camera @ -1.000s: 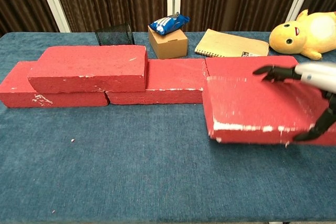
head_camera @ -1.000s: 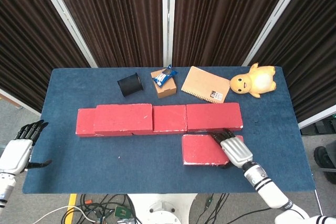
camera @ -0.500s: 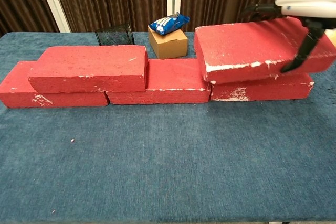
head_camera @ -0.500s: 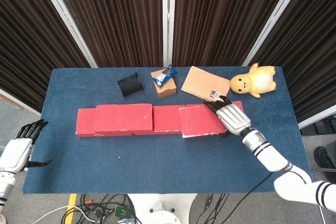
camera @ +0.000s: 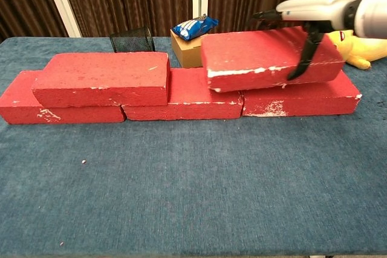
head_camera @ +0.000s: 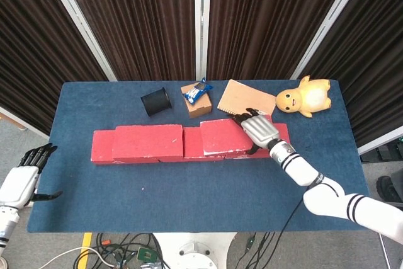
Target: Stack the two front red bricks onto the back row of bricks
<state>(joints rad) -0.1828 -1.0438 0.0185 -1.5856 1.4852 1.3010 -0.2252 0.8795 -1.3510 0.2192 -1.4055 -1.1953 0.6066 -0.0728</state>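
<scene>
Nearly done: 1st brick (camera: 100, 78) sits on the back row (camera: 181, 102) at left. Right hand (head_camera: 259, 131) grips 2nd brick (camera: 266, 58), fingers clamped over its far edge, thumb on front, above the mid/right bricks; can't tell if resting. Left hand (head_camera: 22, 179) idle, fingers apart. Left: release.

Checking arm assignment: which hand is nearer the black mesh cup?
Right. The right hand holds a red brick on the back row, right of the black mesh cup. The left hand sits off the table's front-left corner.
</scene>
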